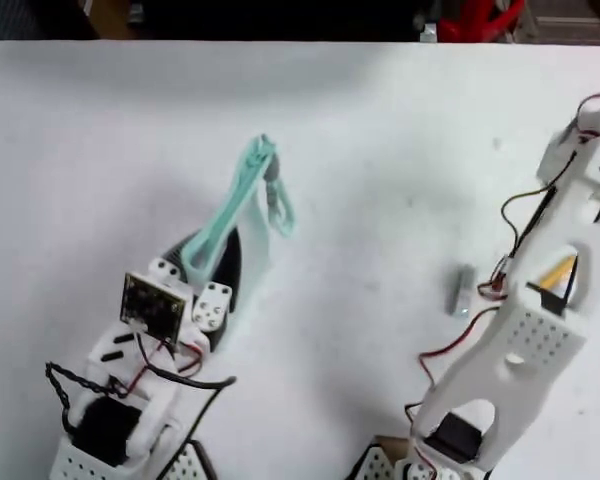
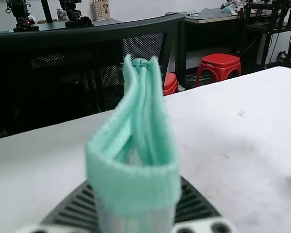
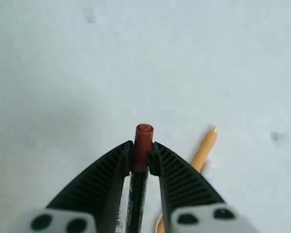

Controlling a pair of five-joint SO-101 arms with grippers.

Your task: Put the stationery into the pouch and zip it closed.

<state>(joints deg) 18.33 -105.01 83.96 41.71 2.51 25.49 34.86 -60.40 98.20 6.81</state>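
Observation:
The pouch [image 1: 242, 225] is clear with mint-green trim and stands on edge, its zip end lifted away from the arm. My left gripper [image 1: 215, 278] is shut on its near edge. In the left wrist view the mint trim of the pouch [image 2: 136, 160] rises between the dark jaws of my left gripper [image 2: 136, 216]. My right gripper [image 3: 141, 156] is shut on a dark pen with a red-brown cap [image 3: 143, 138], held just above the table. An orange pencil [image 3: 204, 149] lies on the table beside it, also seen under the right arm [image 1: 558, 272].
A small grey item [image 1: 463, 290] lies on the white table [image 1: 380, 160] between the arms, with the pouch to its left. The right arm [image 1: 525, 340] stretches along the table's right side. A dark chair [image 2: 63, 63] and red stools [image 2: 218, 65] stand beyond the far edge.

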